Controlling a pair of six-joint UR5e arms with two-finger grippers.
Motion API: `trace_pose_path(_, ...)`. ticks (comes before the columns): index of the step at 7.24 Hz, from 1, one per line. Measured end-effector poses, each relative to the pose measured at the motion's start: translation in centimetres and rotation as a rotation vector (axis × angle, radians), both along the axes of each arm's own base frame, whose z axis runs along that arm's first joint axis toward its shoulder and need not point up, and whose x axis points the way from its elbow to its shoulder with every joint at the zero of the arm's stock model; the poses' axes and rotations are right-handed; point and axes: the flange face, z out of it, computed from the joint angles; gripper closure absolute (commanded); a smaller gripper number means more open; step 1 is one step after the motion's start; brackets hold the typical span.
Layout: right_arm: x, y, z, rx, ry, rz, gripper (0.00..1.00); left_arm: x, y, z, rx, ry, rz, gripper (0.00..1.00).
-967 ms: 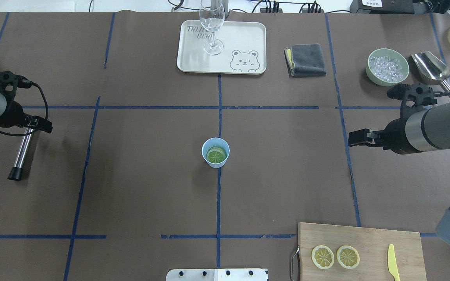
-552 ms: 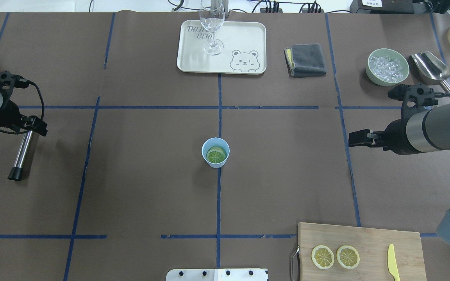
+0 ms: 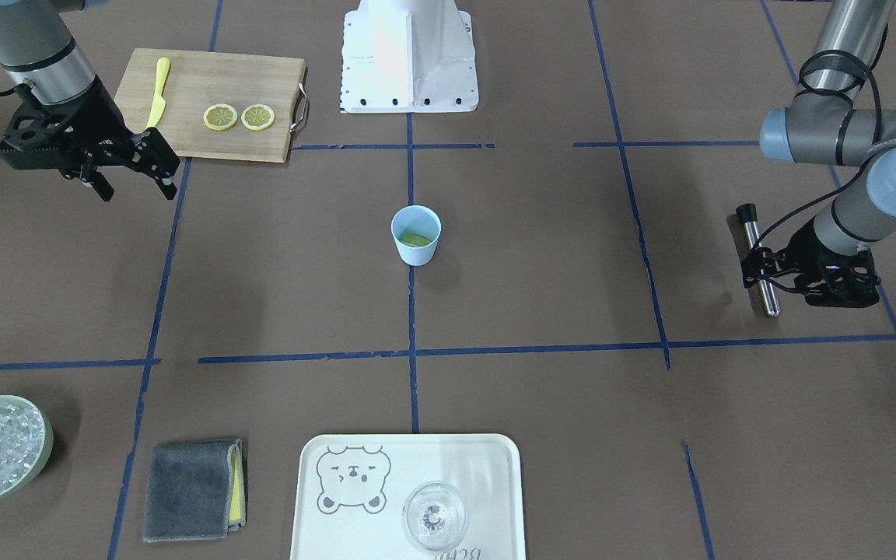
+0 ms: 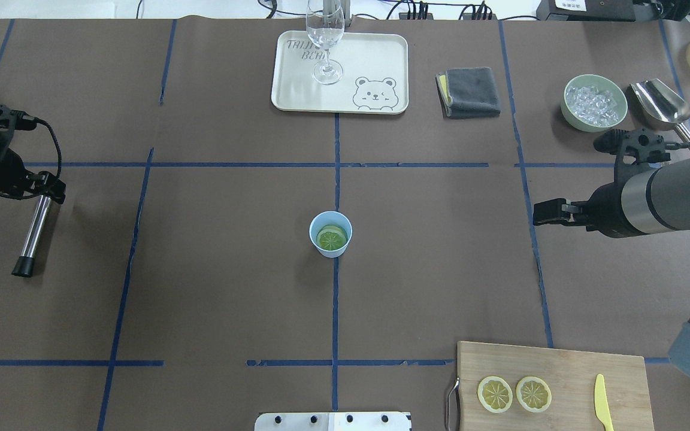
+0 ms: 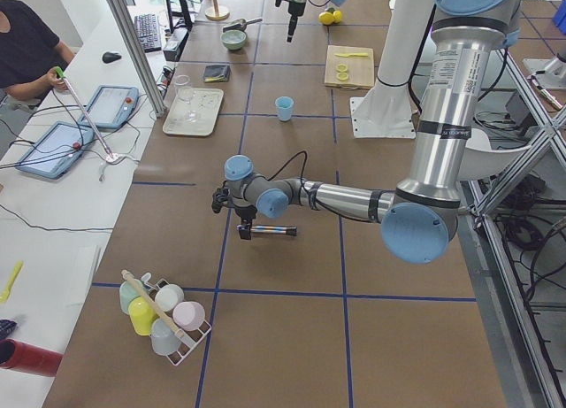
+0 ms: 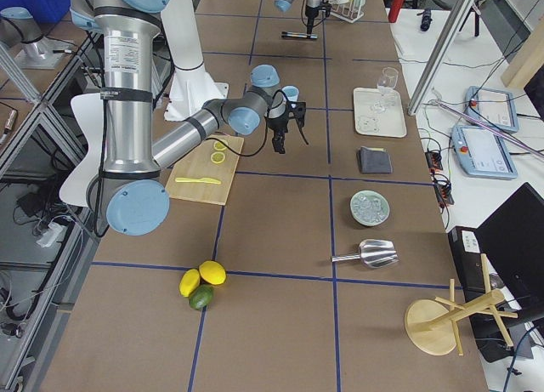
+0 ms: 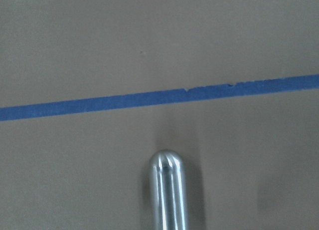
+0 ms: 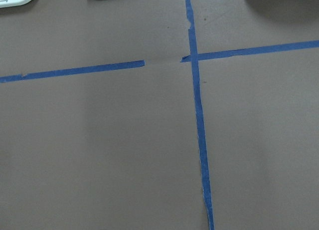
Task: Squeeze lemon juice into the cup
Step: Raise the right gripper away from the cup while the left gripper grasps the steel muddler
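Observation:
The light-blue cup (image 4: 330, 246) (image 3: 416, 250) stands at the table's centre on a blue tape line. A lemon (image 4: 332, 238) (image 3: 416, 239) slice lies flat inside it. My right gripper (image 4: 538, 214) (image 3: 135, 189) hovers open and empty well to the cup's right in the overhead view. Far on the opposite side, my left gripper (image 4: 51, 188) (image 3: 755, 272) hangs over the upper end of a metal rod (image 4: 33, 233) (image 7: 168, 190) that lies on the table; its fingers look apart and hold nothing.
A cutting board (image 4: 560, 365) at the near right carries two more lemon slices (image 4: 495, 394) and a yellow knife (image 4: 602, 410). At the far side are a tray (image 4: 369, 60) with a clear glass (image 4: 324, 42), a grey cloth (image 4: 471, 91), an ice bowl (image 4: 595, 102) and a scoop (image 4: 659, 102).
My left arm has drawn back toward the table's left edge while the rod stays put. The right arm, cup and lemon have not moved.

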Motion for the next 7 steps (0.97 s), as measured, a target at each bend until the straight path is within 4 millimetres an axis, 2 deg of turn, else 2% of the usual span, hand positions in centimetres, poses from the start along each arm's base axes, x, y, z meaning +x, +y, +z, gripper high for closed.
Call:
trace_pose_path(5,-0.14,-0.06,-0.08,0.001,-0.001,-0.001,0.00,0.14,-0.31,-0.13,0.001,0.008,-0.010,0.23)
trace_pose_path(7,-0.20,-0.07,-0.12,0.002,-0.002,-0.002,0.00,0.20,-0.30,-0.06,0.002,0.007,-0.009,0.24)
